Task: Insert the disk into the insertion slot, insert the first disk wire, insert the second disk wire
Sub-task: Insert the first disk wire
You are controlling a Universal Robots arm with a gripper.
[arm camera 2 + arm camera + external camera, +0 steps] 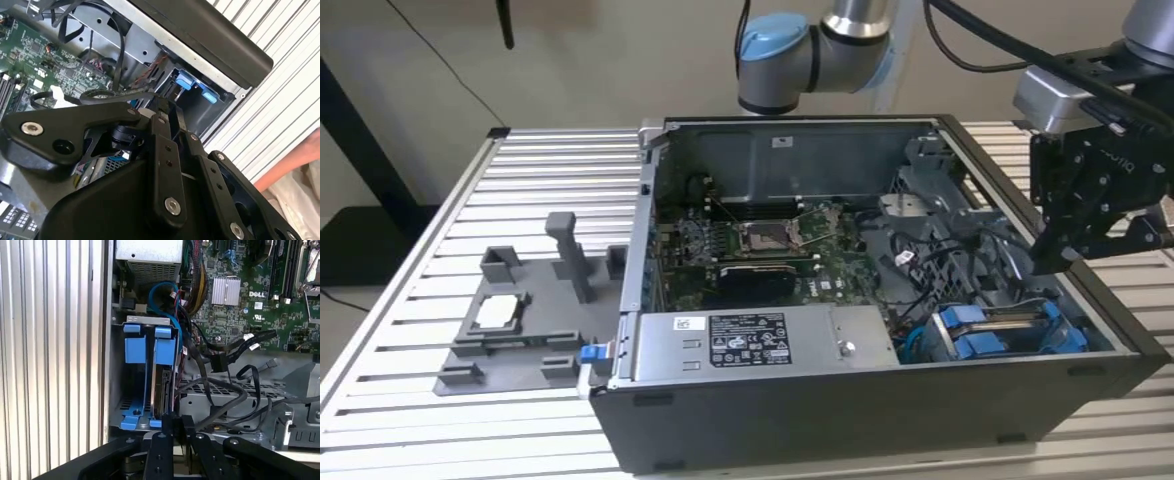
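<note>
The disk [163,390] stands edge-on inside the insertion slot [135,347], between its blue rails and tabs. In the exterior view the disk [1009,322] shows as a silver strip between the blue carriers of the slot [958,338], at the case's near corner on that view's right. My gripper [1054,262] hangs over the case's wall on that side, just behind the slot. In both wrist views my gripper [179,422] [162,107] has its fingertips closed on something thin, most likely a black cable's end. Loose black wires [220,362] with connectors lie beside the slot.
The open computer case [881,400] lies on a slatted metal table [534,170]. Inside are the motherboard [761,240] and a grey labelled power-supply box [747,340]. A grey fixture [520,325] sits on the exterior view's left. A person's arm [295,162] is beside the case.
</note>
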